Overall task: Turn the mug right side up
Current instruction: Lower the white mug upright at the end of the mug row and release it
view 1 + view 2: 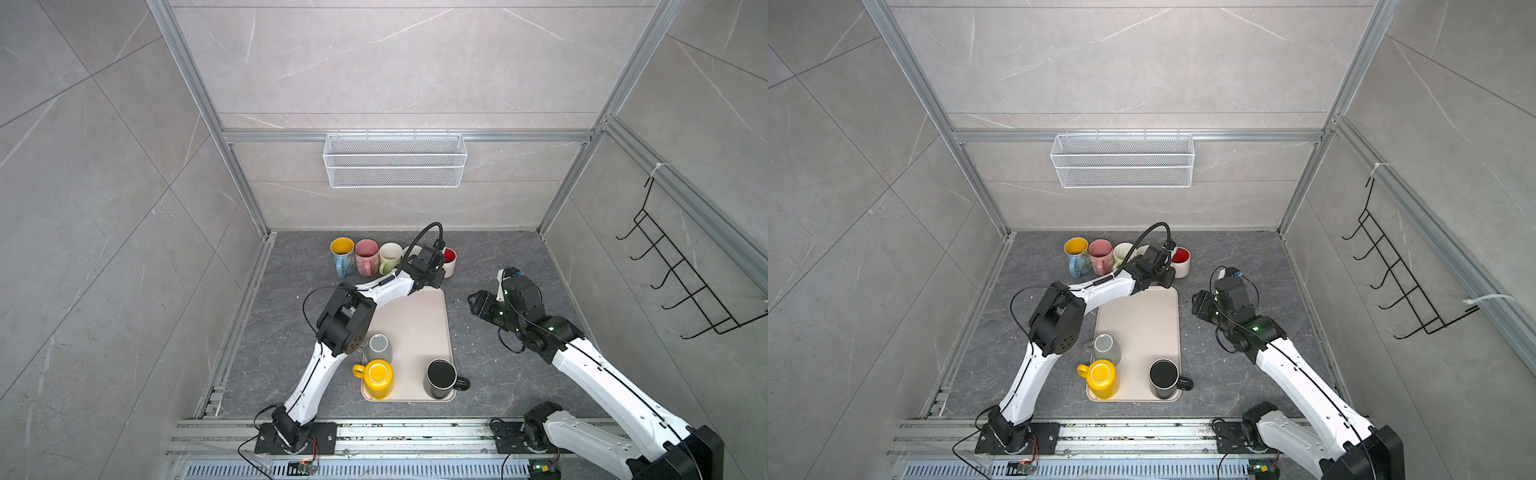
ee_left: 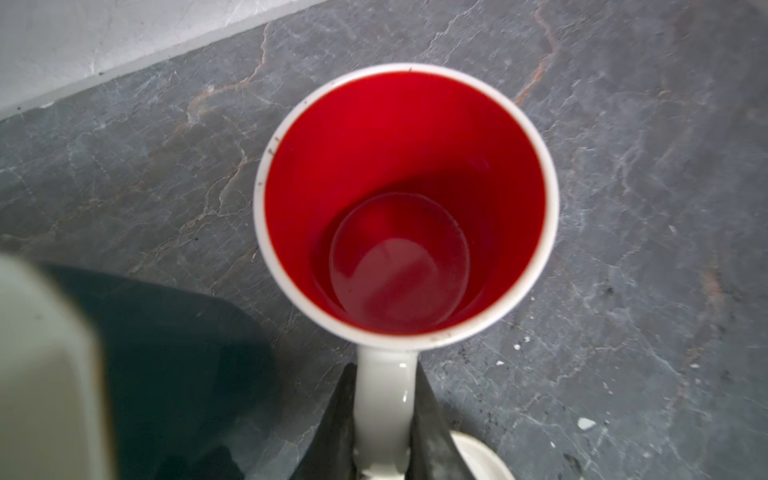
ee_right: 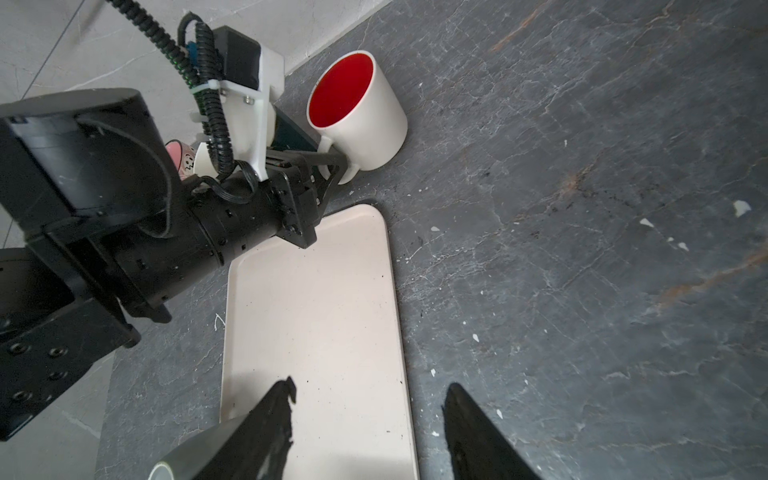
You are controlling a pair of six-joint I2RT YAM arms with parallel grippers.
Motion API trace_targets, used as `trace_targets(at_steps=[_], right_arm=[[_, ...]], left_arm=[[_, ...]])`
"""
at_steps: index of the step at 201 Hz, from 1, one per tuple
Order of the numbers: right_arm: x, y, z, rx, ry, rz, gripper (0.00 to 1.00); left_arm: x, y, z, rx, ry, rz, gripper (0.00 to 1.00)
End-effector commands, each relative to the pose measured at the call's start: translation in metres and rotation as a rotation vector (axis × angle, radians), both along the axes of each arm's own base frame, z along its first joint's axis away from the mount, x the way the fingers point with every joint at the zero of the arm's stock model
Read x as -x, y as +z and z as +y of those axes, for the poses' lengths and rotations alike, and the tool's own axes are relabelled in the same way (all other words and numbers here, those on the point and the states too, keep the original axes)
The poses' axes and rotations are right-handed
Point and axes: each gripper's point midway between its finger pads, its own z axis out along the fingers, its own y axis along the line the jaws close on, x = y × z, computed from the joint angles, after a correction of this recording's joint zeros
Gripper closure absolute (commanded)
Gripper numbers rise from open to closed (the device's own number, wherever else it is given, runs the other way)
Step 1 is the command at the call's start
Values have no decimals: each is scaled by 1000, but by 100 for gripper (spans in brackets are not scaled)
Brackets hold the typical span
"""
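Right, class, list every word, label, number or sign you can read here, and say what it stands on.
No text is legible anywhere.
Pink mug: a small dark print, seen in the right wrist view, too blurred to read.
Blue mug: a coloured pattern, no letters readable.

The red-lined mug [image 2: 407,124] is glazed ceramic, glossy, with a soft sheen on its white handle, while the counter [image 2: 623,208] under it looks like dark veined stone, matt and slightly gritty. The tray [image 3: 316,324] is smooth, dull cream plastic, and the wall basket [image 1: 395,166] is white-coated wire mesh hung on a brushed metal rail [image 1: 291,136].
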Motion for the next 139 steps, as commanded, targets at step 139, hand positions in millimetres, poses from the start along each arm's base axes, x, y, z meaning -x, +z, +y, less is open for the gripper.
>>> trace_targets(at_steps=[139], right_arm=[[4, -9, -2, -6, -1, 29, 39]], left_arm=[[-16, 32, -6, 65, 58, -74, 75]])
